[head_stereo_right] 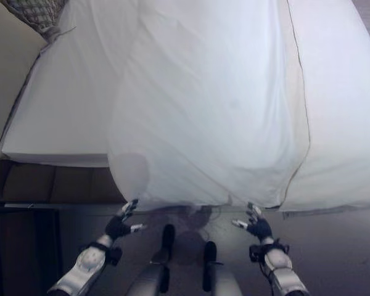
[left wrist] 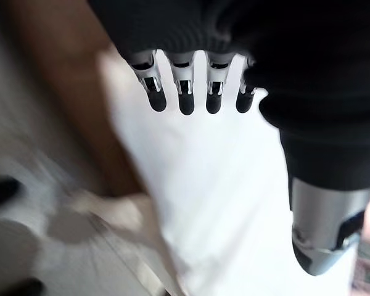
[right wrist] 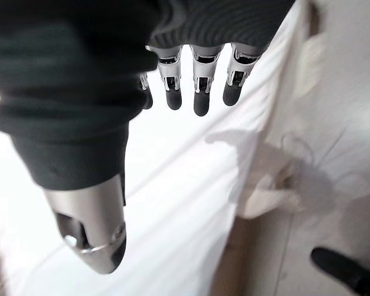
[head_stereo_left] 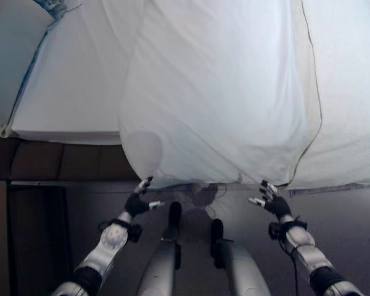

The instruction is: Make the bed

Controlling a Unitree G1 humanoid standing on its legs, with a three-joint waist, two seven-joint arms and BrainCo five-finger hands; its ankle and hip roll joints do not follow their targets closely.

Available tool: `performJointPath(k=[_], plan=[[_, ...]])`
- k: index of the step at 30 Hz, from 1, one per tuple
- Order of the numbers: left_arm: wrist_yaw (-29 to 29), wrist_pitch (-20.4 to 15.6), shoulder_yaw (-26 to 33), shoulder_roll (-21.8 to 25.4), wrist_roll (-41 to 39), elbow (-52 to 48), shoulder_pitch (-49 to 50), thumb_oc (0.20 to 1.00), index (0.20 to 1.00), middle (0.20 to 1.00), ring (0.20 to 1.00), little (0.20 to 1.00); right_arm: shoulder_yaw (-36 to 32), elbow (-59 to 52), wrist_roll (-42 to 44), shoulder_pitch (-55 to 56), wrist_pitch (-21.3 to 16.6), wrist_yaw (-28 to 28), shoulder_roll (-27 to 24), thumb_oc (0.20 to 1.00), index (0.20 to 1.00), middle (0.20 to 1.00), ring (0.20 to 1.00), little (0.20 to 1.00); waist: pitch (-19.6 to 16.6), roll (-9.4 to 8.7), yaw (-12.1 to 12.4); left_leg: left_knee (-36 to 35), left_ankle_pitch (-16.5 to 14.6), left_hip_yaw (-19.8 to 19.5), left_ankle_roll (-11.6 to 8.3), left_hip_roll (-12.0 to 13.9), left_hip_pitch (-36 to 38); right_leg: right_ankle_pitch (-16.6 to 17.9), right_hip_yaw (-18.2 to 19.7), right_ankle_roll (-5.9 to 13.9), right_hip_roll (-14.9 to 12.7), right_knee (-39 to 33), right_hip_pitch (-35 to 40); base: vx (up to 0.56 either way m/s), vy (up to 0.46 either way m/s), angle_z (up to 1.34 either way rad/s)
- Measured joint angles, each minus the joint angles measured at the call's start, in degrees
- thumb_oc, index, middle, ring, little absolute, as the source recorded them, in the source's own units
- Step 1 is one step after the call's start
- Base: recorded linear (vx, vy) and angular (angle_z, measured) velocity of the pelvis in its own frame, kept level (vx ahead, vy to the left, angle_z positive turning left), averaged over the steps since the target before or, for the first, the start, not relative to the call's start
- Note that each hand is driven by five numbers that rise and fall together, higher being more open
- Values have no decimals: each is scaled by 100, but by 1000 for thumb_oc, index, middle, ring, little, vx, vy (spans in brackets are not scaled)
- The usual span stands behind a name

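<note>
Head pair high above the bed (head_stereo_left: 222, 92) (shared view), wrist cameras close along each hand's fingers (left wrist: 186, 98).

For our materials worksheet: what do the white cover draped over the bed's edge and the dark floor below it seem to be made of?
White cover: apparently thin woven fabric, matte; it falls in soft folds and hangs limp over the edge. Dark floor: seemingly a hard, smooth surface with a faint sheen; whether wood, vinyl or tile is unclear.

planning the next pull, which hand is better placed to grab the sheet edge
Roughly even. Left hand and right hand are both open, just below the hanging edge of the sheet, at opposite corners. The left looks marginally closer.
</note>
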Motion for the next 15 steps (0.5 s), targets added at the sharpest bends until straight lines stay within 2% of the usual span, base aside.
performJointPath(k=[2,3,5,8,11,15], plan=[[-177,51,-241,-97,-276,16,-248,1000,1000,1000,1000,1000,129,74,391,-185,41,172,116,1000,1000,1000,1000,1000,12,7,-94,45,2,12,3,-29,-48,1,-2,4,-3,28,-33,-105,17,2],[-402,128,-714,4,-514,171,-732,1000,1000,1000,1000,1000,329,449,867,-569,122,350,118,1000,1000,1000,1000,1000,133,37,-95,116,2,4,5,-35,-161,2,-8,4,3,87,-126,-48,15,3],[-648,176,-940,-112,-782,365,-1371,1000,1000,1000,1000,1000,483,590,1301,-1158,249,498,275,1000,1000,1000,1000,1000,362,40,-113,238,10,12,12,-35,-357,4,2,4,-22,249,-343,-61,22,1],[-785,291,-978,-392,-1039,719,-2074,1000,1000,1000,1000,1000,533,700,1693,-1728,329,605,515,1000,1000,1000,1000,1000,618,38,-120,336,14,20,17,-65,-510,3,21,5,-37,391,-518,-61,21,-2],[-865,387,-1000,-637,-1209,1165,-2660,1000,1000,1000,1000,1000,743,980,1971,-2258,389,621,649,1000,1000,1000,1000,1000,669,31,-117,578,11,13,16,-87,-853,-14,34,4,-69,607,-837,-24,15,3],[-807,432,-962,-702,-1220,1561,-3054,1000,1000,1000,1000,1000,856,1129,2128,-2710,479,615,642,1000,1000,1000,1000,1000,674,25,-122,801,7,8,17,-125,-1109,-36,61,3,-121,875,-1111,-28,25,4]])
